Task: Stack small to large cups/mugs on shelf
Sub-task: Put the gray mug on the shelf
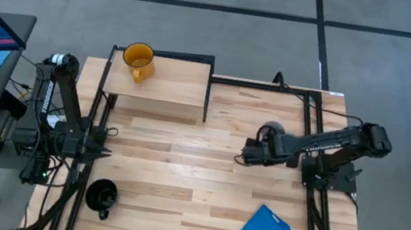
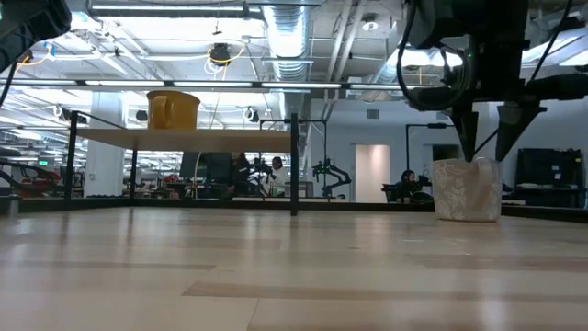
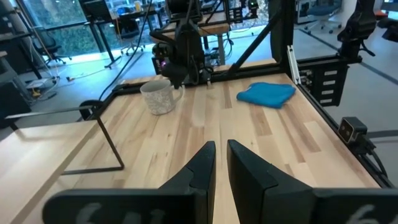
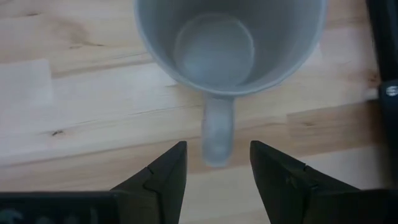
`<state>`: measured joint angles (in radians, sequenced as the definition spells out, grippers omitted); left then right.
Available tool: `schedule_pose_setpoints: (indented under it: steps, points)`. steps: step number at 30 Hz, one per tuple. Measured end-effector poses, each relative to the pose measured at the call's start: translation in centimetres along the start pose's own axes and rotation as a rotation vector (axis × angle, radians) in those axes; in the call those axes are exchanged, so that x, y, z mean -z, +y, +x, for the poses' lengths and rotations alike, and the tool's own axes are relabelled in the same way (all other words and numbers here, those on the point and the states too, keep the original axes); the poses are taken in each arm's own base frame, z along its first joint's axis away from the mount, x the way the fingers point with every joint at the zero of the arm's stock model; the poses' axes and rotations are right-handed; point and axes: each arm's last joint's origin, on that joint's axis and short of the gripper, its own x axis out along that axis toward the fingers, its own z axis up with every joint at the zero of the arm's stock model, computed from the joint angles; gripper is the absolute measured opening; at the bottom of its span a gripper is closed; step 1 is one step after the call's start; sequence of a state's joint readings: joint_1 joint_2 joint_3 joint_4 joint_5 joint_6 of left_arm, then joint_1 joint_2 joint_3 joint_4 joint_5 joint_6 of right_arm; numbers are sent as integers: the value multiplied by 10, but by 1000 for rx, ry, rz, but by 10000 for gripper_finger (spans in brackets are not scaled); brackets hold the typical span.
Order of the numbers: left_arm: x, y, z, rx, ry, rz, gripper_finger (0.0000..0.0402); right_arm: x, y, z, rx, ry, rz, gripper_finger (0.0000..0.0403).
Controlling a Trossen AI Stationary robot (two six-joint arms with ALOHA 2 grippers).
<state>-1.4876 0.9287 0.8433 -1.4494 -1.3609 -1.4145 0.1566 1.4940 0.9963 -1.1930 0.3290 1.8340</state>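
Overhead, the right end effector point(image 4: 214, 163) is held open above the grey mug point(image 4: 229, 46), its handle point(image 4: 217, 132) lying between the fingers. The yellow mug point(image 1: 138, 60) is seen on the shelf point(image 1: 173, 87); the left end effector point(image 3: 221, 163) is closed at the bench's point(image 1: 203, 188) left edge.

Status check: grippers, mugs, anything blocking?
Right gripper open above grey mug handle. Left gripper shut, idle. Yellow mug on shelf; black mug on table. Nothing blocking.
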Motion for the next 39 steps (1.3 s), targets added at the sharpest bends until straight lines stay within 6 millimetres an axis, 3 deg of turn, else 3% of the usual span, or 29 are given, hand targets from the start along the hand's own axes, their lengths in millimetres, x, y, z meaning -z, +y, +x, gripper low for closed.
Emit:
schedule_pose_setpoints:
  steps: [33,39]
  points:
    - [0,0,0,0,-2,5,32,-7,3,3,-11,-27,44,200]
    - [0,0,0,0,-1,5,32,-9,2,4,7,-6,39,184]
